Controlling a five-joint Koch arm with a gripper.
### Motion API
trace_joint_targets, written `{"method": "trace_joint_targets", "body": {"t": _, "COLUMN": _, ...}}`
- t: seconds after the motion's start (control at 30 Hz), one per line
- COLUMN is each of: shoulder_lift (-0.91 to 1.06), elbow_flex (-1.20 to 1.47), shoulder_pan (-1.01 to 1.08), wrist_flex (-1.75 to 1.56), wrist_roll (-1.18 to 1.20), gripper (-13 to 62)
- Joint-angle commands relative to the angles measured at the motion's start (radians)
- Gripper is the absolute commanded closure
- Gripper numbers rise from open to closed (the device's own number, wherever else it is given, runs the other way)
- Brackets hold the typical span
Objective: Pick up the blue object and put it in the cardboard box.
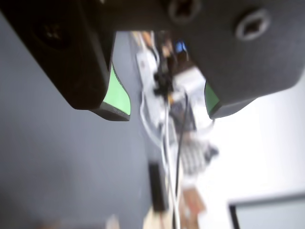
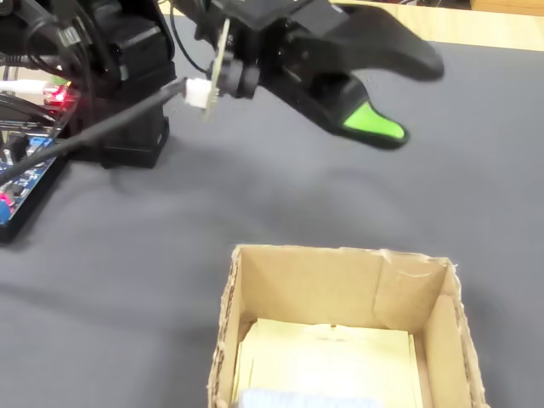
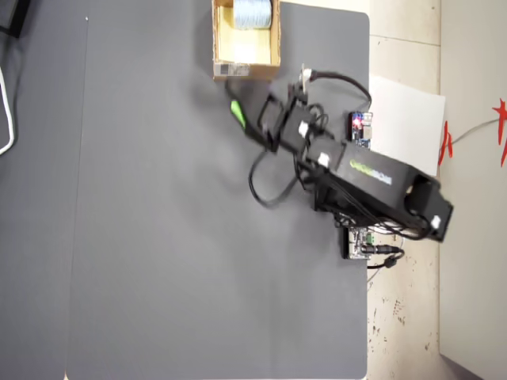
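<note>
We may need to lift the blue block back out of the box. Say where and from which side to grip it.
Come straight down from above: the cardboard box walls shut off every side approach. The blue block lies flat at one end of the box, so close the claw across its shorter width, probably keeping clear of the near wall.

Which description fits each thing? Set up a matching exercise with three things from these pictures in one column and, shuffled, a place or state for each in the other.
Things:
1. blue object
2. cardboard box
3. gripper

Descriptions:
A. open, holding nothing
B. lying inside the box
C. standing at the dark mat's edge, label on its outer side

Pairs: 1-B, 2-C, 3-A
</note>
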Motion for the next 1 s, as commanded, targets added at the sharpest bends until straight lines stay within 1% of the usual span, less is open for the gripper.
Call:
{"method": "trace_joint_targets", "body": {"t": 0.0, "shoulder_lift": 0.071, "elbow_flex": 0.009, "shoulder_pan": -0.074, "wrist_flex": -0.121, "wrist_roll": 0.064, "gripper": 18.5}}
{"method": "trace_joint_targets", "body": {"t": 0.13, "shoulder_lift": 0.13, "elbow_flex": 0.135, "shoulder_pan": -0.181, "wrist_flex": -0.12, "wrist_roll": 0.106, "gripper": 17.1}}
{"method": "trace_joint_targets", "body": {"t": 0.4, "shoulder_lift": 0.261, "elbow_flex": 0.405, "shoulder_pan": -0.357, "wrist_flex": -0.094, "wrist_roll": 0.16, "gripper": 16.8}}
{"method": "trace_joint_targets", "body": {"t": 0.53, "shoulder_lift": 0.262, "elbow_flex": 0.497, "shoulder_pan": -0.362, "wrist_flex": -0.1, "wrist_roll": 0.156, "gripper": 15.4}}
{"method": "trace_joint_targets", "body": {"t": 0.77, "shoulder_lift": 0.262, "elbow_flex": 0.508, "shoulder_pan": -0.362, "wrist_flex": 0.23, "wrist_roll": 0.163, "gripper": 15.2}}
{"method": "trace_joint_targets", "body": {"t": 0.97, "shoulder_lift": 0.262, "elbow_flex": 0.508, "shoulder_pan": -0.359, "wrist_flex": 0.239, "wrist_roll": 0.164, "gripper": 15.3}}
